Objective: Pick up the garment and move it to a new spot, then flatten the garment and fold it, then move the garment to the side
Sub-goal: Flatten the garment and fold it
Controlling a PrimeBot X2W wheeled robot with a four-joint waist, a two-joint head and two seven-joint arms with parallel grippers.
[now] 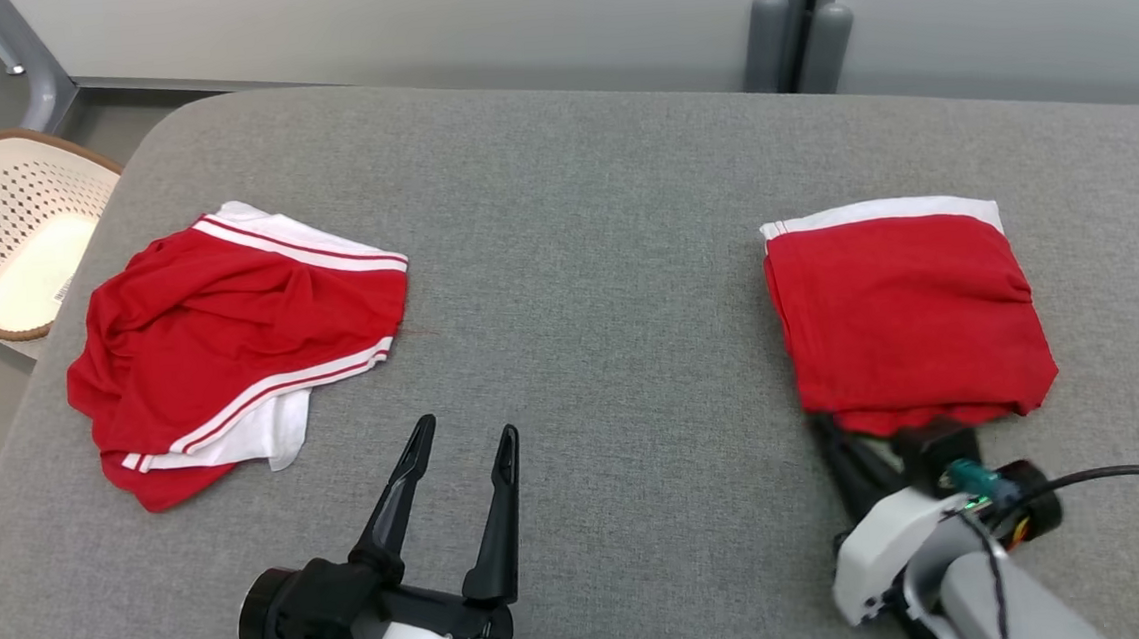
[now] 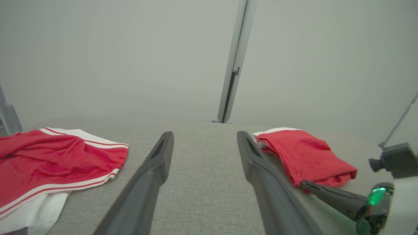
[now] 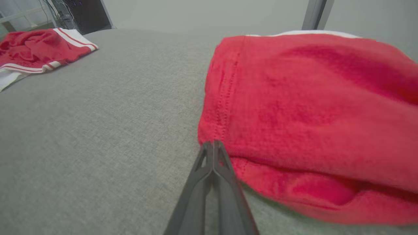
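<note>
Garment (image 1: pixel 905 311) lies folded, closed right gripper (image 3: pixel 213 144) seemingly touching.

Red white-banded garment (image 1: pixel 905 311), folded, flat, right side.

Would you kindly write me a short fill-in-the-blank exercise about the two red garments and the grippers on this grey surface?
1. The folded garment lies on the robot's ____ side of the grey surface.
2. The left gripper holds its two fingers ____.
3. The right gripper is ____, with its tips at the folded garment's near edge.
4. The crumpled garment is red with ____ stripes.

Missing words: right; open; shut; white.
</note>
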